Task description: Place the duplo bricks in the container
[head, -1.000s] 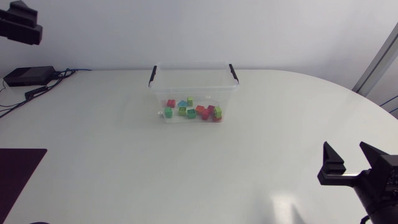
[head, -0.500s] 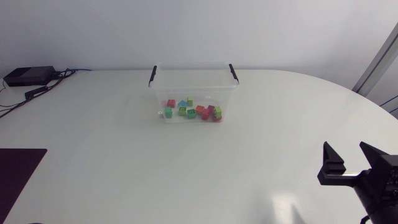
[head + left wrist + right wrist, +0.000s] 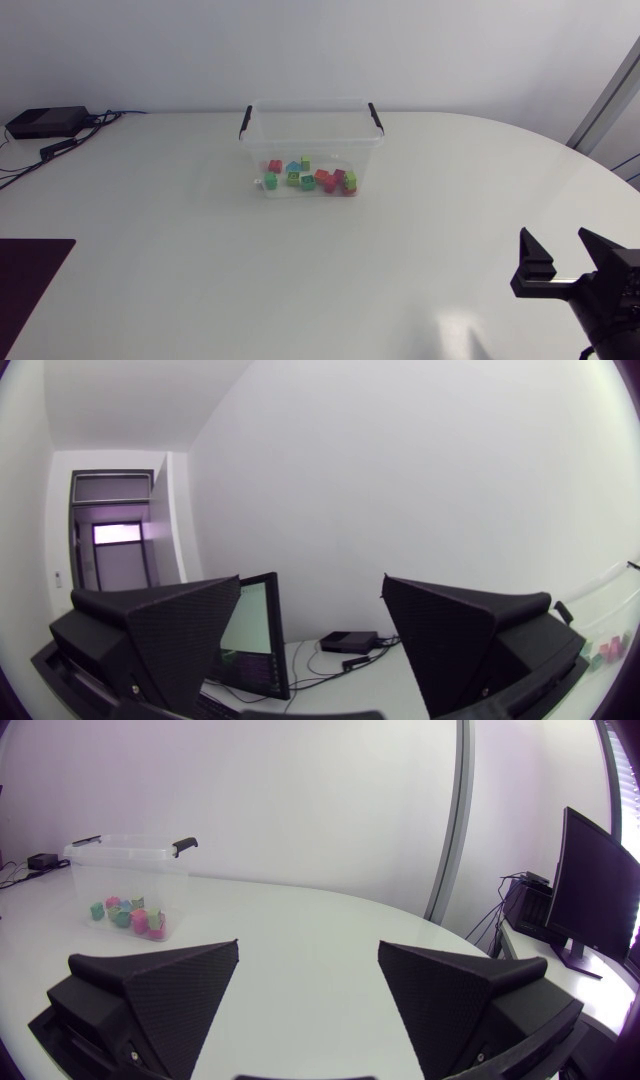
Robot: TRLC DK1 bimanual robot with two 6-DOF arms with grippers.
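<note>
1. Many small bricks (image 3: pixel 308 177) in red, green and blue lie inside the clear box (image 3: pixel 311 108).
2. The box stands on the white desk (image 3: pixel 200 250), toward its far side.
3. The right hand (image 3: pixel 568 262) is spread wide, holding nothing, well apart from the box.
4. The left hand (image 3: pixel 320 650) is spread wide too, holding nothing.

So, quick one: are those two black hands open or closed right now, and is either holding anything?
Left hand: open, holding nothing.
Right hand: open, holding nothing.
</note>
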